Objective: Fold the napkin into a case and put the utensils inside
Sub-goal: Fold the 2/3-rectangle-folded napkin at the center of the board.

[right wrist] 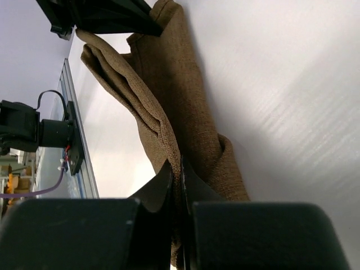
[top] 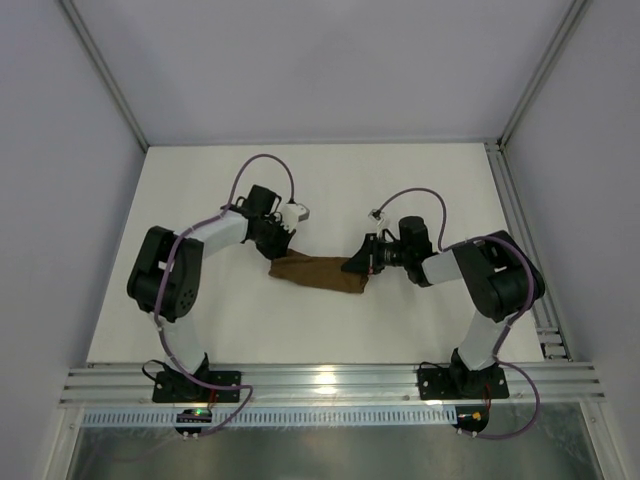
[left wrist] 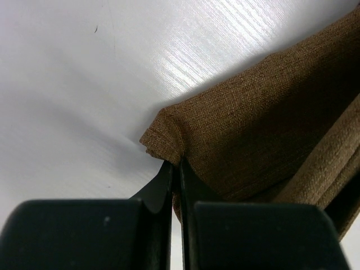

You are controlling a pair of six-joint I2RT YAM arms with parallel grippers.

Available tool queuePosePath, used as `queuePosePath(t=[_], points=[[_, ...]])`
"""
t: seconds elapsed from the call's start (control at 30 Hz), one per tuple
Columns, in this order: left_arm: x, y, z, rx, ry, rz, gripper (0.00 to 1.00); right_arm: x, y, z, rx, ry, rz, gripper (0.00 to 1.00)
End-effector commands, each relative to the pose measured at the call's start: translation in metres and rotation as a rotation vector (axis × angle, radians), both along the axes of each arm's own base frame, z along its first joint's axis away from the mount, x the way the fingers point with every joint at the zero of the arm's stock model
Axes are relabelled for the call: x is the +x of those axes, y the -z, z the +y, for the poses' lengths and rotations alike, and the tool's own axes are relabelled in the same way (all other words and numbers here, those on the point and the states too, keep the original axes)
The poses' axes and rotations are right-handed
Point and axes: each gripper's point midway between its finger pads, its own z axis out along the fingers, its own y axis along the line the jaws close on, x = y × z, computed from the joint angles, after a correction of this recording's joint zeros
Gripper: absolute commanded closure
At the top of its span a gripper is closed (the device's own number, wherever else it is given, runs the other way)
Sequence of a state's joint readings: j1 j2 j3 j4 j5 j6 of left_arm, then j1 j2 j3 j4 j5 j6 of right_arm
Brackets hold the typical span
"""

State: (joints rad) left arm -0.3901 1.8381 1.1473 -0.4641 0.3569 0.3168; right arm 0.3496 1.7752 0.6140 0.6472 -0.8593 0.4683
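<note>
Left wrist view: left gripper point(left wrist: 175, 164) is pinched shut on a thin corner of the napkin point(left wrist: 264, 118). The right gripper point(right wrist: 179, 169) is clamped on the opposite end, with the cloth bunched between them over the middle of the table point(top: 400, 180), possibly lifted. Risk: a shallow pinch slips under tension or the layers skew, spoiling the fold; no utensils visible.

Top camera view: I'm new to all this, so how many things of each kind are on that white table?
Brown cloth napkin: 1
Robot arms, the left arm and the right arm: 2
Utensils in view: 0
Total: 3
</note>
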Motion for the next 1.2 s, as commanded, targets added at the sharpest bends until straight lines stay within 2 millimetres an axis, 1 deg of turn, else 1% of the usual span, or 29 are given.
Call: queuePosePath(t=[0.0,0.17,0.37,0.43,0.47,0.53,0.57,0.6,0.63,0.7,0.73,0.77,0.83,0.87,0.9,0.93,0.97,1.0,1.03,1.07,1.1,1.13,1.17], points=[[-0.020,0.014,0.015,0.055,0.018,0.055,1.00,0.017,-0.012,-0.004,0.044,0.071,-0.046,0.97],[-0.022,0.013,0.014,0.045,0.028,0.056,1.00,0.019,0.007,-0.022,-0.004,0.143,-0.014,0.97],[-0.022,0.003,0.009,0.015,0.033,0.045,1.00,0.018,0.024,-0.026,-0.044,0.156,0.012,0.97],[-0.017,-0.005,0.010,0.012,0.010,0.022,1.00,0.016,0.029,-0.027,-0.061,0.146,0.013,0.97],[-0.015,-0.010,0.010,0.006,-0.006,0.013,0.98,0.015,0.030,-0.027,-0.062,0.138,0.017,0.97],[-0.003,-0.026,0.011,-0.009,-0.055,-0.044,0.94,0.013,0.034,-0.027,-0.077,0.126,0.026,0.97],[0.001,-0.033,0.012,-0.011,-0.071,-0.071,0.89,0.014,0.034,-0.028,-0.084,0.125,0.025,0.97],[0.009,-0.047,0.012,-0.026,-0.087,-0.123,0.87,0.016,0.035,-0.029,-0.099,0.119,0.009,0.97],[0.013,-0.053,0.015,-0.025,-0.114,-0.145,0.85,0.013,0.038,-0.029,-0.110,0.110,0.023,0.97],[0.023,-0.070,0.019,-0.051,-0.154,-0.197,0.84,0.011,0.038,-0.028,-0.113,0.095,0.020,0.97],[0.030,-0.088,0.021,-0.081,-0.176,-0.248,0.84,0.011,0.037,-0.028,-0.117,0.088,0.014,0.97],[0.036,-0.099,0.027,-0.113,-0.213,-0.265,0.84,0.011,0.036,-0.028,-0.118,0.083,0.011,0.97],[0.041,-0.120,0.027,-0.170,-0.227,-0.301,0.83,0.012,0.036,-0.028,-0.135,0.074,0.001,0.97],[0.040,-0.134,0.025,-0.206,-0.218,-0.321,0.80,0.012,0.035,-0.027,-0.141,0.069,-0.006,0.97],[0.038,-0.150,0.016,-0.268,-0.169,-0.326,0.78,0.012,0.034,-0.027,-0.147,0.064,-0.012,0.97],[0.035,-0.159,0.013,-0.289,-0.139,-0.333,0.76,0.013,0.033,-0.024,-0.155,0.059,-0.024,0.97],[0.028,-0.175,0.010,-0.313,-0.108,-0.351,0.70,0.012,0.033,-0.025,-0.171,0.052,-0.030,0.97],[0.028,-0.198,0.005,-0.345,-0.055,-0.403,0.65,0.012,0.032,-0.024,-0.179,0.046,-0.039,0.97],[0.025,-0.213,0.004,-0.354,-0.021,-0.447,0.58,0.010,0.032,-0.023,-0.188,0.038,-0.036,0.97],[0.024,-0.230,0.005,-0.354,0.009,-0.512,0.12,0.010,0.033,-0.023,-0.200,0.031,-0.046,0.97],[0.024,-0.260,0.008,-0.352,0.052,-0.646,0.01,0.011,0.031,-0.022,-0.208,0.025,-0.056,0.97],[0.025,-0.274,0.009,-0.346,0.064,-0.693,0.01,0.010,0.032,-0.022,-0.224,0.015,-0.054,0.97],[0.026,-0.282,0.009,-0.342,0.073,-0.703,0.01,0.009,0.033,-0.020,-0.242,0.003,-0.070,0.97]])
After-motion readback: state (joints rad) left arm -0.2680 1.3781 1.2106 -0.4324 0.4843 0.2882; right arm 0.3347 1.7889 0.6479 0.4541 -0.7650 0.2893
